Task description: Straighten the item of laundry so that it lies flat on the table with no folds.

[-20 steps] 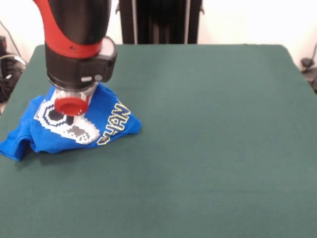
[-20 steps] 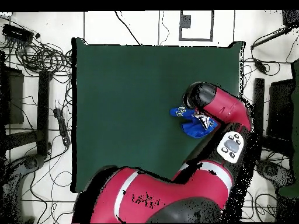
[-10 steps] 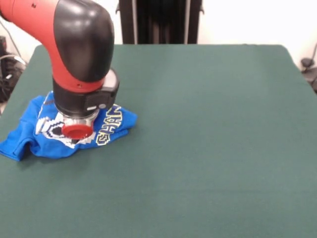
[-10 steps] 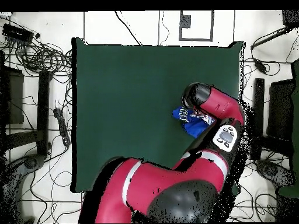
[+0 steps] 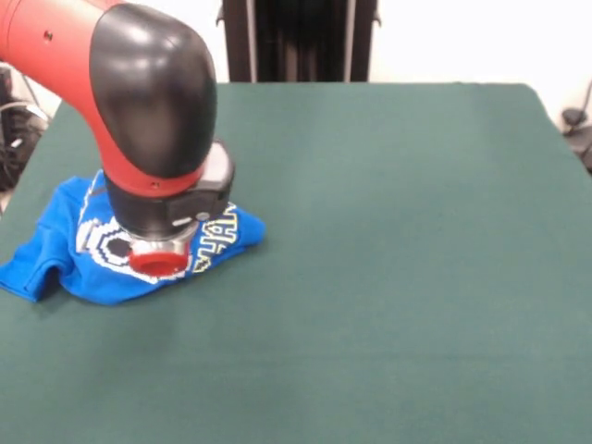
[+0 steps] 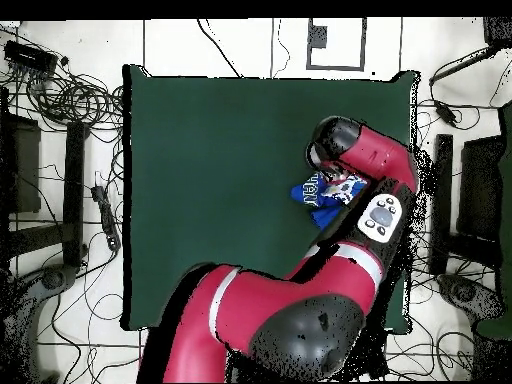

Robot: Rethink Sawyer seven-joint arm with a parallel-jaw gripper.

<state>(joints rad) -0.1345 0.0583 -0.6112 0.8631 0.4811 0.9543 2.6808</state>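
The bright blue T-shirt [image 5: 57, 248] lies crumpled at the left side of the dark green table [image 5: 398, 259], print side up, with part of the white pixel print and yellow lettering showing. One sleeve bunches at the far left. The red and black arm's wrist [image 5: 166, 208] hangs low right over the shirt's middle and my gripper's red tip shows beneath it at the cloth. In the overhead view the shirt [image 6: 318, 194] shows as a small blue patch by the table's [image 6: 220, 170] right side, mostly covered by the arm [image 6: 365, 160].
Cables and stands lie on the floor round the table [image 6: 60, 100]. The robot's dark pedestal [image 5: 296, 42] stands at the far edge. The arm's bulk [image 6: 280, 320] covers the table's lower middle and part of its right side in the overhead view.
The arm's wrist has come lower and a little toward the front and right over the shirt. The shirt's right part has shifted and now lies lower and flatter.
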